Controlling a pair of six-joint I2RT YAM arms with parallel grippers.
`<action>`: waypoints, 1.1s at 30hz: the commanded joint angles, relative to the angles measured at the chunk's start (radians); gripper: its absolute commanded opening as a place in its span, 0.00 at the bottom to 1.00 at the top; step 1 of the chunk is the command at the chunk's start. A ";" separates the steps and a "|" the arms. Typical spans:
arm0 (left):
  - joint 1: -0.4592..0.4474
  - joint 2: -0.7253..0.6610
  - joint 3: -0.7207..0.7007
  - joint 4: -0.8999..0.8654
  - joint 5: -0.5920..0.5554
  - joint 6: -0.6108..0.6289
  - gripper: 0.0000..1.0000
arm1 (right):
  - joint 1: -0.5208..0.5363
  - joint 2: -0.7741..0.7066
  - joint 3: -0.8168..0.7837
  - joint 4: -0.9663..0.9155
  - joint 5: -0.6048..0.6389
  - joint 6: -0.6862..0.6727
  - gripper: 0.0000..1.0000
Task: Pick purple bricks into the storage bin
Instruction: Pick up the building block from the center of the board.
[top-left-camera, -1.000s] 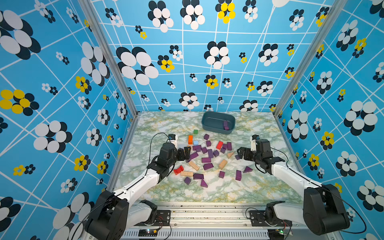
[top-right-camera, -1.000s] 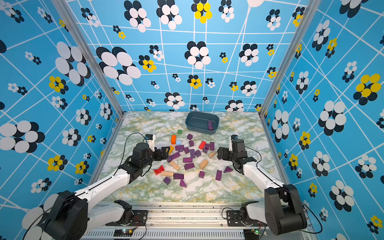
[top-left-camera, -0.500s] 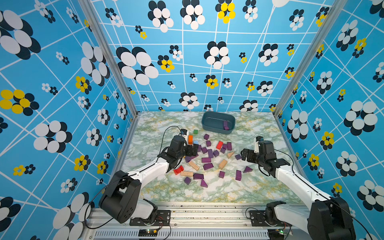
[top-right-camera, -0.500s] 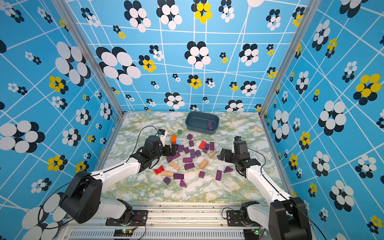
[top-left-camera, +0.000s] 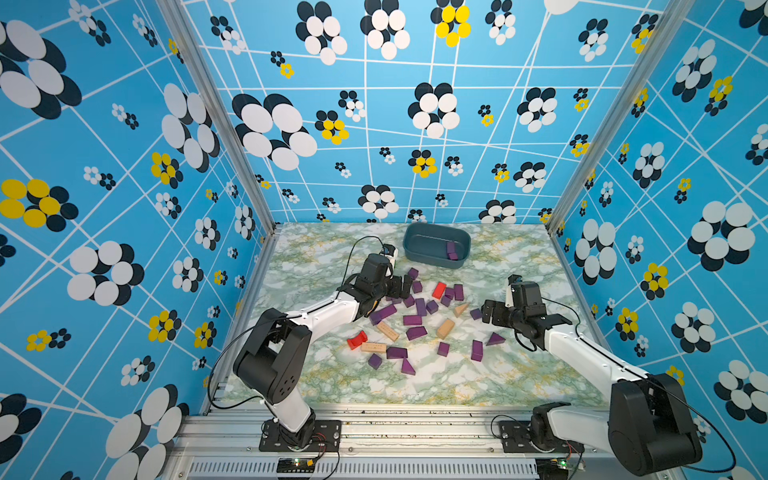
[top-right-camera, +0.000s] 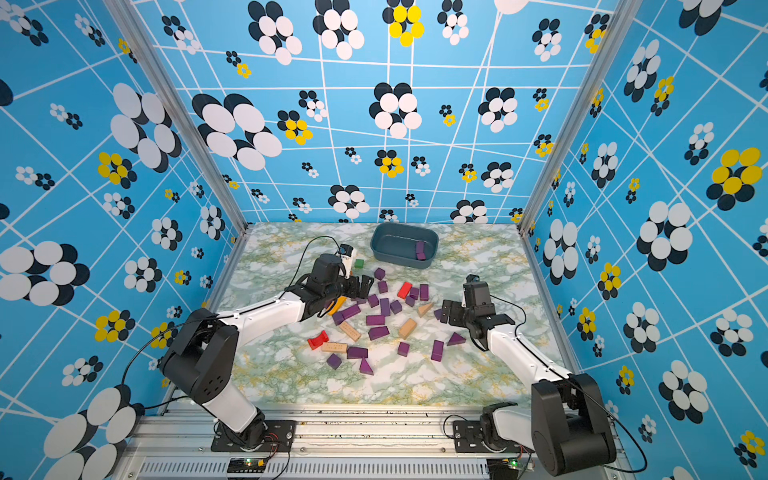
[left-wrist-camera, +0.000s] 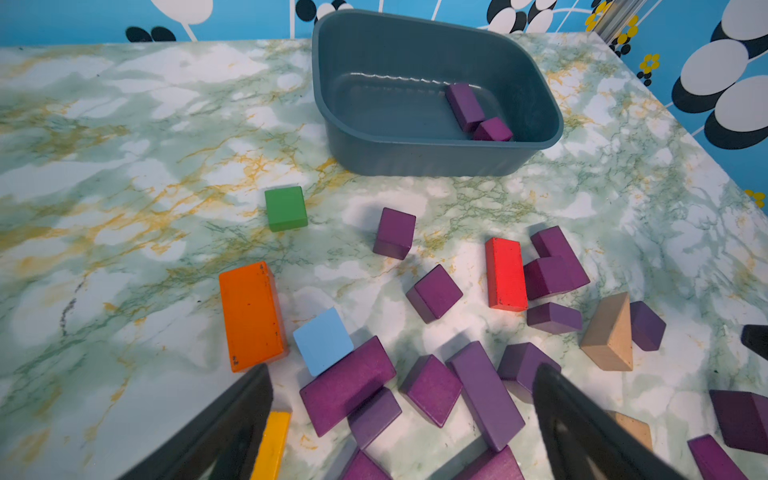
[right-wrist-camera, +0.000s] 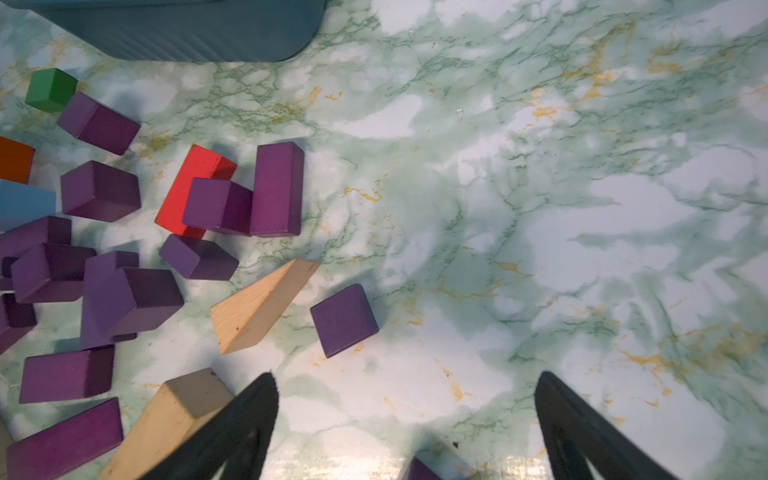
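purple bricks (left-wrist-camera: 465, 106): two inside the one storage bin (left-wrist-camera: 415, 160)

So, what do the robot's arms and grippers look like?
The left arm and right arm have white links, bulky black joints and thin looping black cables. The left gripper and right gripper are black, with two tapered fingers each.

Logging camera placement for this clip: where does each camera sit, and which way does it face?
Top views: high above the robot's bases, looking down at the table, both arms, the purple bricks and the far storage bin.
Left wrist: low over the pile, facing the bin; open left pincer shows.
Right wrist: looking down beside the pile; open right pincer shows.
Shared: both wrist views show the green cube and red bar.
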 joint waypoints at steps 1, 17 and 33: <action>0.000 0.036 0.045 -0.029 0.015 -0.033 0.99 | -0.008 0.015 0.027 0.016 -0.028 -0.011 0.99; 0.002 0.186 0.212 -0.136 0.053 -0.080 1.00 | -0.008 0.046 0.007 0.072 -0.049 0.063 0.99; 0.026 0.371 0.379 -0.114 0.187 -0.097 0.69 | -0.017 0.083 0.005 0.082 -0.063 0.137 0.97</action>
